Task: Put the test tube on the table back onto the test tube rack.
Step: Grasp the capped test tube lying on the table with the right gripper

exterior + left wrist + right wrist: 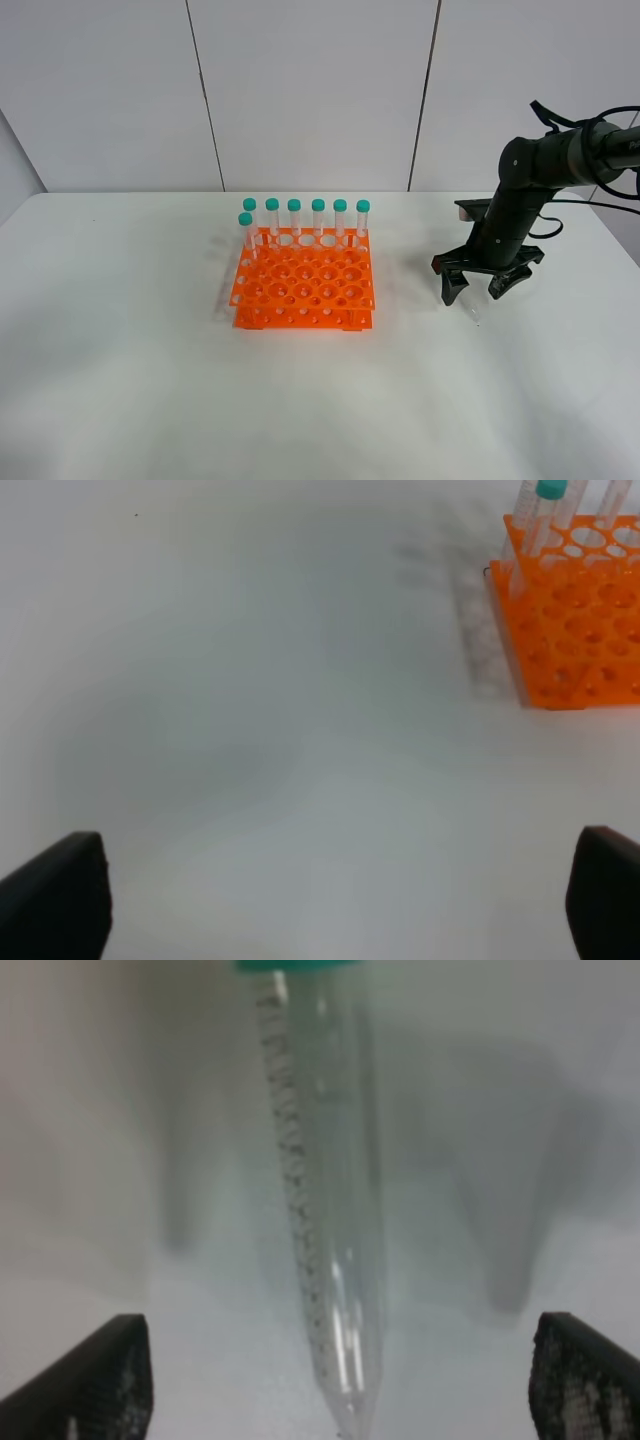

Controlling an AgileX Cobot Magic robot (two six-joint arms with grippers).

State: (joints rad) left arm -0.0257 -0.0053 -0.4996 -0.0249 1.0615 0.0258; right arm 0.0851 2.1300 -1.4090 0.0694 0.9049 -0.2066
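The test tube point(325, 1210) lies on the white table point(150, 350), clear with a teal-green cap; in the exterior high view only its faint tip point(472, 312) shows under my right gripper point(478, 287). That gripper point(338, 1400) is open and hangs just above the tube, one finger on each side, not touching it. The orange test tube rack point(305, 280) stands at the table's middle, holding several capped tubes point(318, 215) along its back row. My left gripper point(330, 900) is open and empty, high over bare table, with the rack point(580, 630) off to one side.
The right arm point(525, 190) reaches in from the right edge with cables behind it. A grey panelled wall point(300, 90) stands behind the table. The left arm is out of the exterior high view.
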